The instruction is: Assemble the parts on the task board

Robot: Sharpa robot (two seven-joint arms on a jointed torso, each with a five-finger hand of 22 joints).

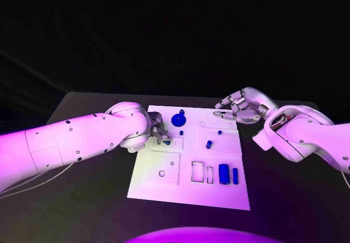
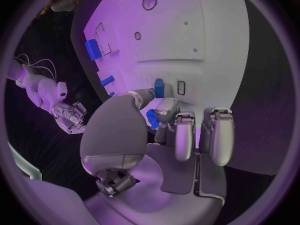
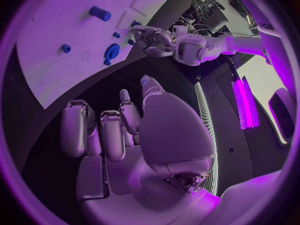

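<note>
Left hand (image 1: 157,135) over board's left-middle, pinching small blue part (image 2: 152,118) between thumb and finger; second blue part (image 2: 159,88) just beyond fingertips, apparently standing in board (image 1: 219,195). Right hand (image 1: 239,110) off board's far right corner above worktop (image 1: 87,212), fingers loosely curled, holding nothing. Blue round part (image 1: 178,120) near far edge, small pieces (image 1: 209,144) mid-board, two blocks (image 1: 228,174) by slots on near right. Judged early: most parts loose, several recesses unfilled.
</note>
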